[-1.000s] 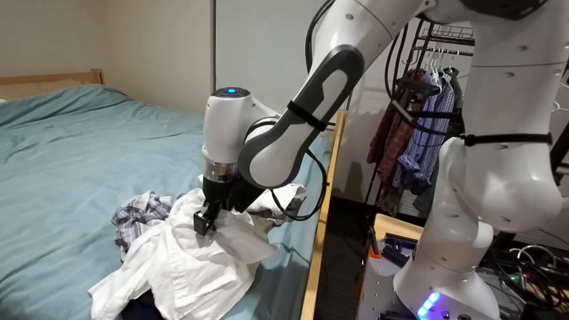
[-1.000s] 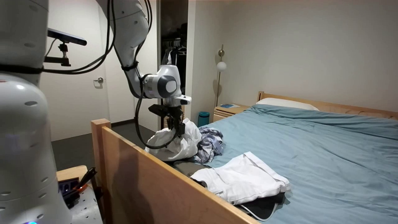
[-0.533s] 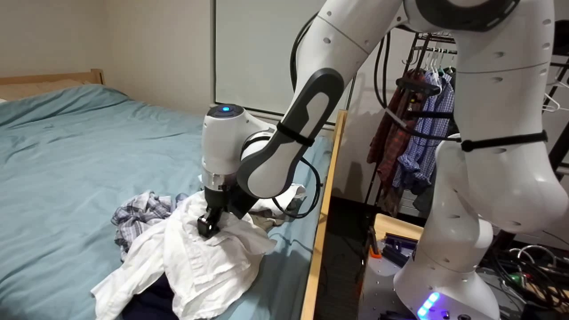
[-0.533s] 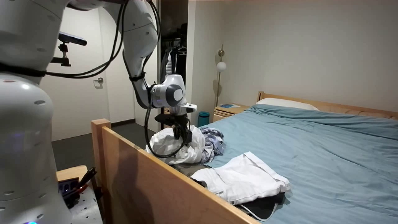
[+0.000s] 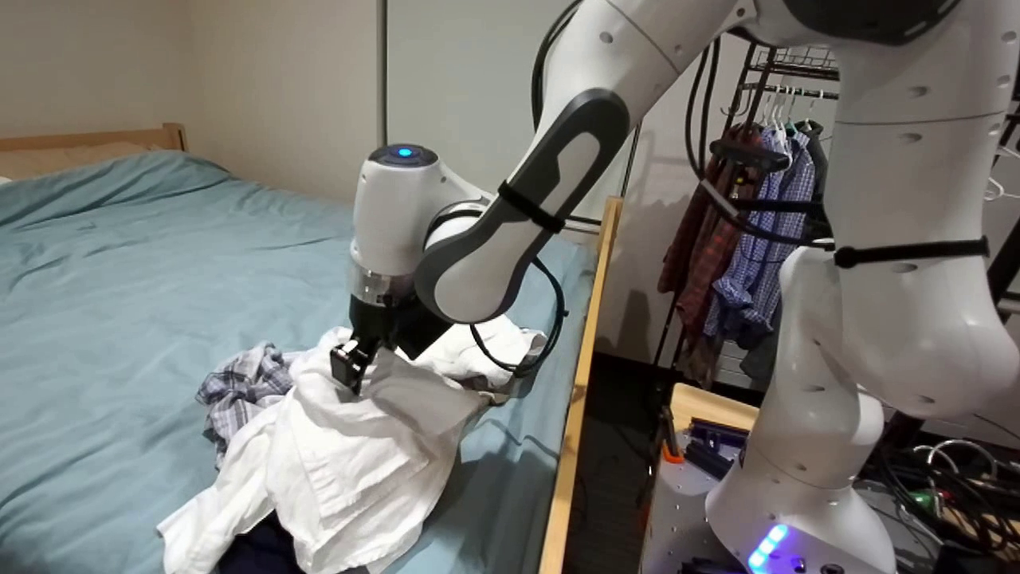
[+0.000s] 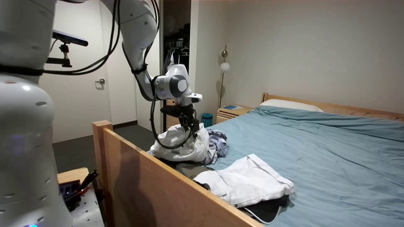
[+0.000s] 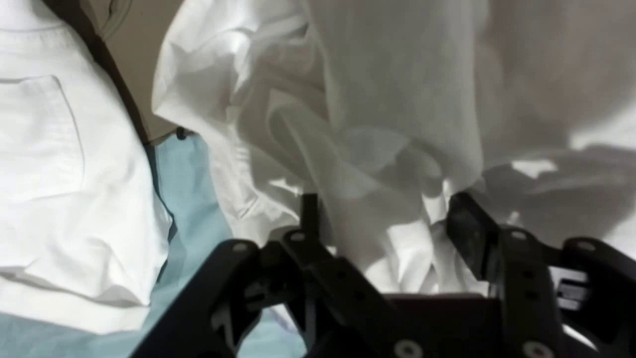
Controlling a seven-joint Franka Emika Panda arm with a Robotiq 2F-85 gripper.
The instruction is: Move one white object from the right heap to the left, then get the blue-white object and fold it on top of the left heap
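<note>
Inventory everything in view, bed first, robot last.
Bed: one, teal, in both exterior views
Shirt: one, white, on bed
Plaid cloth: one bundle, blue-white, beside shirt
Navy cloth: one, navy, under shirt
Olive garment: one, olive, beside shirt
Folded garment: one, white, atop black cloth
Black cloth: one, black, on bed
Pillow: one, white, at bed's head
Nightstand: one, tan, beside bed
Lamp: one, brass-white, by nightstand
Cylinder: one, teal, by nightstand
Hanging clothes: several, mixed, behind arm
Arm: one, white, over bed
Gripper: one, black, releasing shirt
</note>
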